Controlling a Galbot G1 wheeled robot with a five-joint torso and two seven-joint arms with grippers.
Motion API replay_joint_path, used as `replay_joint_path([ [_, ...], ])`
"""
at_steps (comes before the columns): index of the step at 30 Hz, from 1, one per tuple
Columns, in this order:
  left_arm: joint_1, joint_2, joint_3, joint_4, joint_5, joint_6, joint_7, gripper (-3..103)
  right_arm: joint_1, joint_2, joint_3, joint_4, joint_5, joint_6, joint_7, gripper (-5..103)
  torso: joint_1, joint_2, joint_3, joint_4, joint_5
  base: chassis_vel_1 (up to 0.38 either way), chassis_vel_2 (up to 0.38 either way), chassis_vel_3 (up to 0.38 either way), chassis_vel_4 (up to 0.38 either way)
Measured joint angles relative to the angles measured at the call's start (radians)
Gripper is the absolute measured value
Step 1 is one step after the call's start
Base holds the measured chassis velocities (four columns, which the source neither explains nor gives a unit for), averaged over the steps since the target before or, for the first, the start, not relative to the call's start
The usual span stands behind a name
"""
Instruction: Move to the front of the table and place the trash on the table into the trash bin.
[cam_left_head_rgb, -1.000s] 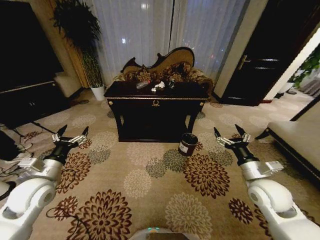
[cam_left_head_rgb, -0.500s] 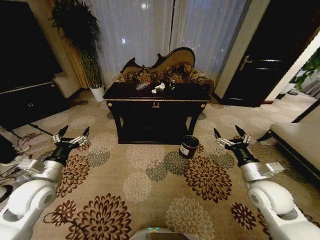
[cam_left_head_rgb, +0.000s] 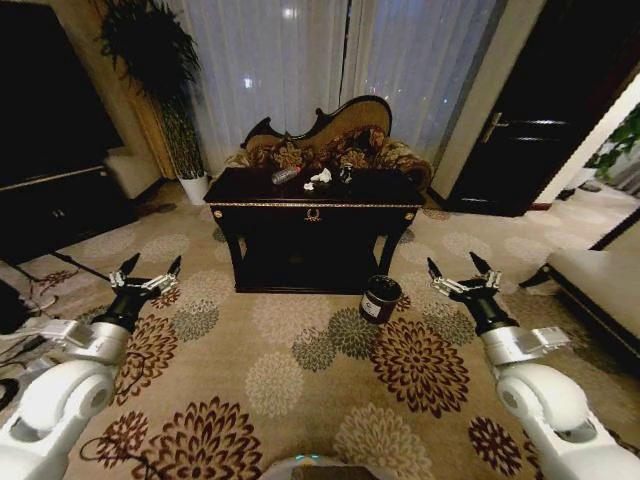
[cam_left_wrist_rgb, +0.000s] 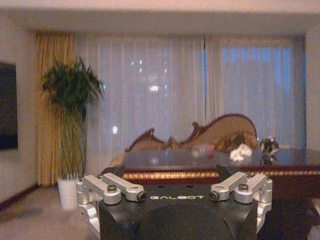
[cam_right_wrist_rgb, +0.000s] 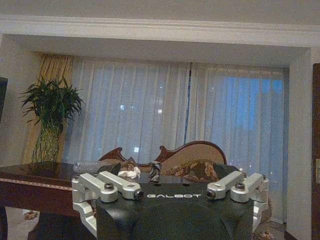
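Trash (cam_left_head_rgb: 318, 177) lies in a small cluster near the back edge of the black table (cam_left_head_rgb: 312, 200): a clear bottle on its side, white paper wads, and a small dark item too tiny to identify. Behind the table, a carved sofa (cam_left_head_rgb: 335, 135) is mostly hidden. A dark trash bin (cam_left_head_rgb: 379, 298) stands on the floral carpet just beside the table's front right leg. Both claws hover higher than the table top, empty with fingers spread apart: left gripper (cam_left_head_rgb: 146, 275), right gripper (cam_left_head_rgb: 460, 272).
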Motion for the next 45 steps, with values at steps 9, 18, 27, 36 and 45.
replay_joint_path([
  [9,0.0,0.004,0.028,0.013,-0.012,0.006,0.006,100,0.004,0.0,-0.007,-0.008,0.0,0.002,-0.004,100,0.0,0.0,0.0,0.0001,-0.0001,-0.081,0.084,0.068,-0.085],
  [18,0.014,0.003,0.023,-0.025,-0.004,0.004,0.01,100,0.001,0.0,-0.01,-0.011,-0.003,0.006,-0.004,100,0.0,0.0,0.0,0.0001,0.0001,-0.084,0.093,0.103,-0.083],
  [27,0.018,-0.003,0.023,-0.035,0.002,0.0,0.012,100,-0.006,0.007,-0.01,-0.015,-0.008,0.016,-0.008,100,0.001,0.0,0.0,0.0,0.0001,-0.184,0.167,0.18,-0.195],
  [36,0.023,-0.009,0.024,-0.036,0.002,-0.004,0.015,100,-0.009,0.011,-0.01,-0.023,-0.015,0.021,-0.011,100,0.0,0.0,0.0,0.0001,0.0,-0.169,0.166,0.171,-0.173],
  [45,0.022,-0.003,0.018,-0.036,-0.004,-0.004,0.016,100,-0.008,0.017,-0.017,-0.028,-0.019,0.024,-0.015,100,0.0,0.0,0.0,0.0,0.0001,-0.167,0.174,0.172,-0.166],
])
